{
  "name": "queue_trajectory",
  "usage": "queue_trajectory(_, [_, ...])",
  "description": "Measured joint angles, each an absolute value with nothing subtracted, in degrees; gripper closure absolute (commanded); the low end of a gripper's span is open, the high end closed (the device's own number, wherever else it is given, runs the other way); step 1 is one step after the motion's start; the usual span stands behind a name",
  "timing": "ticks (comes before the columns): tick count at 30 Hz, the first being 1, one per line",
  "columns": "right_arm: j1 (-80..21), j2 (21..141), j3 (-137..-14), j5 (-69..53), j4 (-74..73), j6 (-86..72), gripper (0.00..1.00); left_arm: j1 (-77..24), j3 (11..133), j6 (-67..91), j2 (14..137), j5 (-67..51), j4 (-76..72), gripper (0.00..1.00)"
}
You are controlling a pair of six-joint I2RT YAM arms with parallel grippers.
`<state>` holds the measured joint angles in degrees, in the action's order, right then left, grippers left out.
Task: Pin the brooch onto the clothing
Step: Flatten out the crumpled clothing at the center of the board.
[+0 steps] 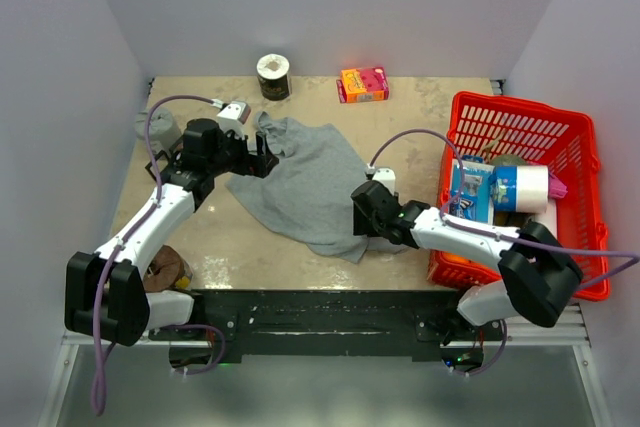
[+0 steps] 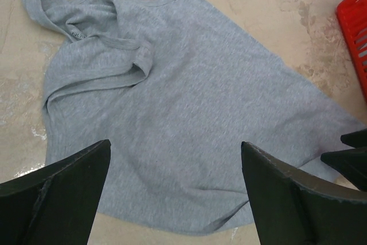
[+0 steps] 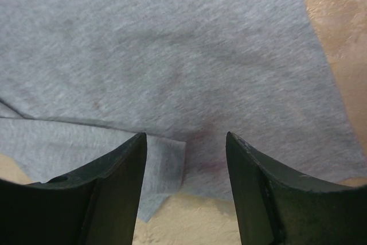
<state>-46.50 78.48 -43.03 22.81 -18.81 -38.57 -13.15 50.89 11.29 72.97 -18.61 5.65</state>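
**Desk:** Right gripper [image 3: 184, 199], closest to the lens: why so low over the cloth?

**Photographer:** Its jaws stand apart and empty just above the near hem of the grey tank top [image 1: 300, 182], likely lined up to reach for something there. The left gripper [image 1: 262, 160], jaws also wide with nothing between them, hovers at the garment's left side near the straps, probably placed to steady the fabric.

**Desk:** And the brooch?

**Photographer:** Not plainly visible. A faint reddish tinge shows in the knit between the right fingers, but I cannot tell whether that is the pin. The tank top lies rumpled mid-counter [image 1: 420, 107], soft and limp, with one strap folded over and a fold at the hem. A red basket [image 1: 520, 107] sits along the right edge.
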Motion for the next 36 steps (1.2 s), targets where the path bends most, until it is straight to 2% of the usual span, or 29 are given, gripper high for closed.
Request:
queue_trajectory(19, [-46.4,82.5,-41.1,18.1,-14.5,-39.0,0.55,-13.1,50.9,11.1,71.9,-17.7,5.7,0.01])
queue_trajectory(22, [-46.4,82.6,-41.0,17.5,-13.5,-39.0,0.64,-13.1,50.9,11.1,71.7,-17.7,5.7,0.01])
queue_trajectory(23, [-46.4,82.6,-41.0,17.3,-13.2,-38.9,0.72,-13.1,50.9,11.1,71.7,-17.7,5.7,0.01])
queue_trajectory(26, [-46.4,82.6,-41.0,16.7,-12.4,-38.7,0.83,-13.1,50.9,11.0,71.7,-17.5,5.7,0.01])
queue_trajectory(27, [-46.4,82.6,-41.0,16.6,-12.3,-38.7,0.95,-13.1,50.9,11.0,71.7,-17.5,5.7,0.01])
queue_trajectory(28, [-46.4,82.6,-41.0,16.4,-12.2,-38.6,0.99,-13.1,50.9,10.9,71.7,-17.5,5.7,0.01])
queue_trajectory(36, [-49.1,80.0,-40.9,14.0,-12.0,-38.5,1.0,-13.1,50.9,10.9,71.7,-17.5,5.7,0.01])
